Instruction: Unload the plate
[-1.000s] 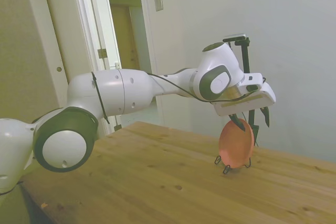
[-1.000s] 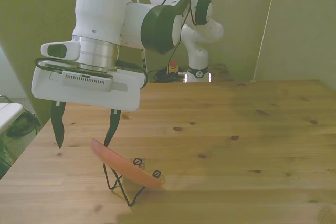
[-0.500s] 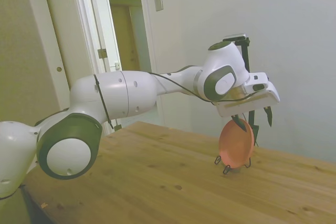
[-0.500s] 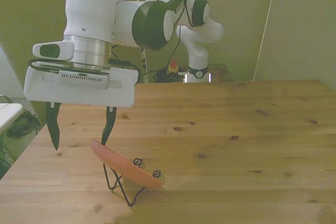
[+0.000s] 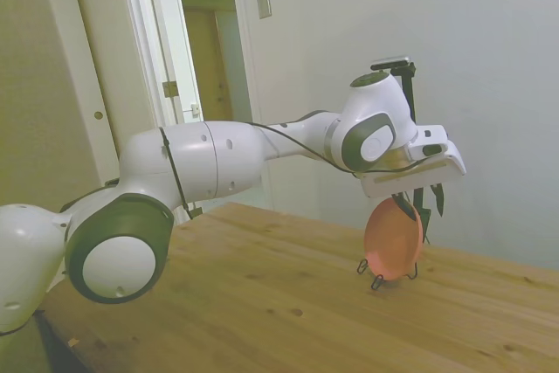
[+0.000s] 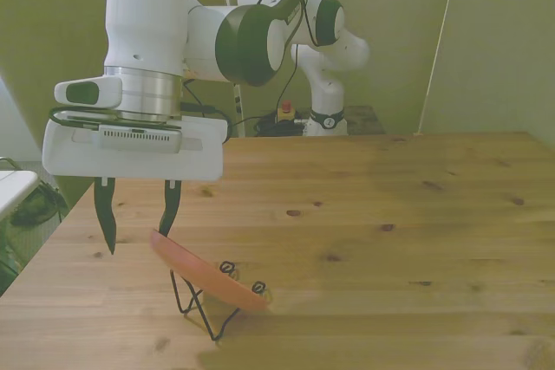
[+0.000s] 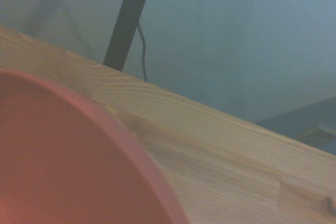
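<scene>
Leaning on edge in a black wire stand (image 6: 198, 302), the plate (image 6: 206, 273) sits near the table's (image 6: 390, 249) corner at the front view's left. The gripper (image 6: 137, 217) hangs over the plate's upper rim, its fingers (image 6: 105, 218) spread apart; one fingertip sits just beside the rim, the other clear of it. In the wrist view the plate (image 7: 58, 166) fills one corner, the table (image 7: 231, 166) beyond it.
</scene>
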Motion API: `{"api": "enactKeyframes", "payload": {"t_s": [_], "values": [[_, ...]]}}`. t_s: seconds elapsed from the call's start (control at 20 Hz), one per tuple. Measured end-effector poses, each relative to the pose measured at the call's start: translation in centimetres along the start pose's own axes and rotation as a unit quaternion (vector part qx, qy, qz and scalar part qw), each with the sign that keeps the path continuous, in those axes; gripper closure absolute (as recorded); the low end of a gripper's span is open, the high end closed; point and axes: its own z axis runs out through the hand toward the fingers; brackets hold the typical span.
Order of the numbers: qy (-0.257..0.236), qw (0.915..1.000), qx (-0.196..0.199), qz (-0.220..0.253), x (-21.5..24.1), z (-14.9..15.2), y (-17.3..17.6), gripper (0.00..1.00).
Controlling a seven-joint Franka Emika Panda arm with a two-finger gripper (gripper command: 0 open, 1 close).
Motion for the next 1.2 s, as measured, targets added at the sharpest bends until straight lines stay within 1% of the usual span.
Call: {"api": "enactKeyframes", "payload": {"t_s": [0.25, 0.8, 0.9, 1.05, 1.1, 1.2], "values": [[-0.002, 1.0000, 0.006, -0.002, -0.1, 0.2, -0.6, 1.00], [0.000, 1.0000, 0.008, -0.003, -0.1, 0.1, -0.8, 1.00], [0.005, 0.9999, 0.011, -0.003, 0.1, -0.5, -1.0, 1.00], [0.014, 0.9996, 0.026, 0.004, 0.6, -2.6, -1.7, 1.00], [0.010, 0.9993, 0.033, 0.011, 0.7, -3.6, -2.0, 1.00], [-0.014, 0.9984, 0.046, 0.030, 0.5, -5.0, -2.6, 1.00]]}}
